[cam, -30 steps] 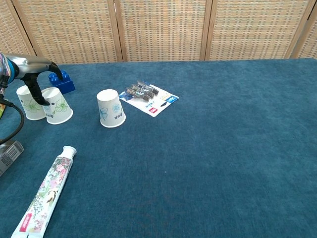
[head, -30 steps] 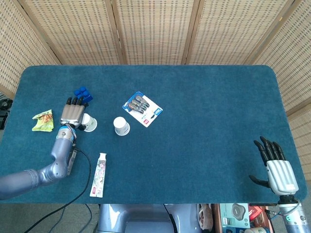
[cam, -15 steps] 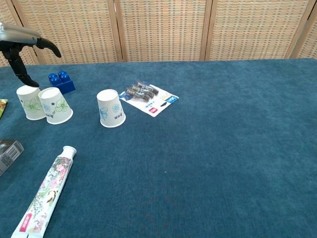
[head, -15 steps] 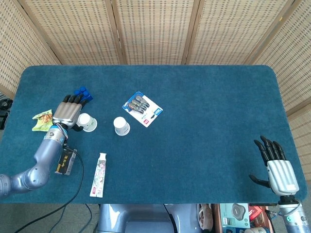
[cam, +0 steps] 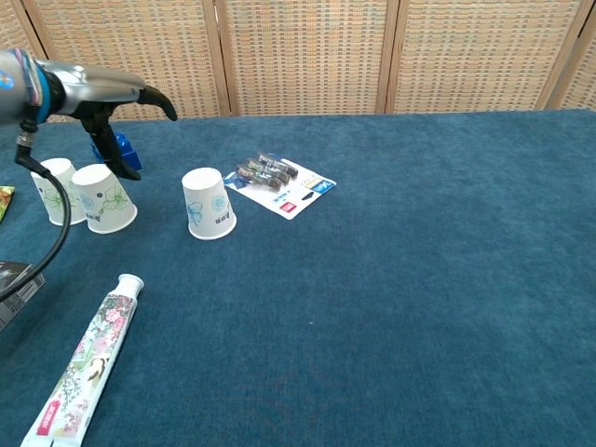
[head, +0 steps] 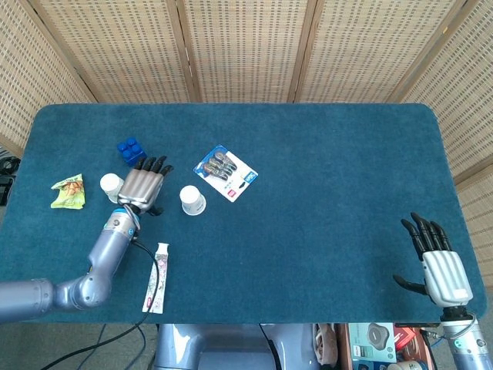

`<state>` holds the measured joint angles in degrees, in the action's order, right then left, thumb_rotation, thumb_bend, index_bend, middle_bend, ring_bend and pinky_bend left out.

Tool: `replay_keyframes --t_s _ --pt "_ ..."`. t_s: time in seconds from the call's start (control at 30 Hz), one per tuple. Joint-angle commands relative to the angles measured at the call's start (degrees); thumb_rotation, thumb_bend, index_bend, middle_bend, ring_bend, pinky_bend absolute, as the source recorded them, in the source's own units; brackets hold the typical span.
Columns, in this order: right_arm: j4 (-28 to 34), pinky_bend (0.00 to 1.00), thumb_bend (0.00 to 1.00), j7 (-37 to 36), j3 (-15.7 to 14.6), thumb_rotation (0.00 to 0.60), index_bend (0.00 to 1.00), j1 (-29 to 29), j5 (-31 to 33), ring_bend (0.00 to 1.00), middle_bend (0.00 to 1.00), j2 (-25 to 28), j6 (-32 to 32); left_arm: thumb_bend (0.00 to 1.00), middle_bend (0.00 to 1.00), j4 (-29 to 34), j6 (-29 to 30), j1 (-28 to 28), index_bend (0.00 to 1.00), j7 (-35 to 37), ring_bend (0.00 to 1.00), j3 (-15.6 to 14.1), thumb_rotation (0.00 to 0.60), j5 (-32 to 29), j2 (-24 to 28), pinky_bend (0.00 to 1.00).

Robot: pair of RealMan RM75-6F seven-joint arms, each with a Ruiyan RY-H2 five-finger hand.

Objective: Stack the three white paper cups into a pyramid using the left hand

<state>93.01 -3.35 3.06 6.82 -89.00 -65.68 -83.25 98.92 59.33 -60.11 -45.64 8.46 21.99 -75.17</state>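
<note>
Head view alone shows the right hand [head: 439,262] spread empty; left hand [head: 143,187] also holds nothing.

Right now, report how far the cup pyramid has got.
Done: two cups stand upside down, side by side, as a base. In hand: nothing; the left hand hovers open above them, between the base and the third cup, which stands apart near the blister pack. Left: grasp that cup and set it on top. The right hand idles open.

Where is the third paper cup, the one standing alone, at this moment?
In the chest view the lone cup stands upside down left of centre, between the two paired cups and the battery pack.
</note>
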Motion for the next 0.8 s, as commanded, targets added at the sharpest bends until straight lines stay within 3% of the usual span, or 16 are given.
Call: replay_keyframes --t_s 0.03,0.27,0.8 --pt "0.0 0.00 0.14 -0.2 -0.1 0.600 0.00 0.0 -0.1 0.00 0.00 0.0 0.1 0.25 0.00 -1.4 2.2 -1.4 0.13 -1.3 0.00 0.5 0.600 -0.7 -2.7 0.00" --pt "0.0 0.00 0.14 -0.9 -0.3 0.600 0.00 0.0 -0.2 0.00 0.00 0.2 0.1 0.25 0.00 -4.2 3.7 -3.3 0.18 -4.3 0.00 1.3 0.600 -3.9 -5.8 0.00" --pt "-0.8 0.00 0.14 -2.8 -0.3 0.600 0.00 0.6 0.5 0.00 0.00 0.3 1.3 0.25 0.00 -11.6 0.6 -6.6 0.20 -8.4 0.00 2.0 0.600 -10.5 -10.7 0.00"
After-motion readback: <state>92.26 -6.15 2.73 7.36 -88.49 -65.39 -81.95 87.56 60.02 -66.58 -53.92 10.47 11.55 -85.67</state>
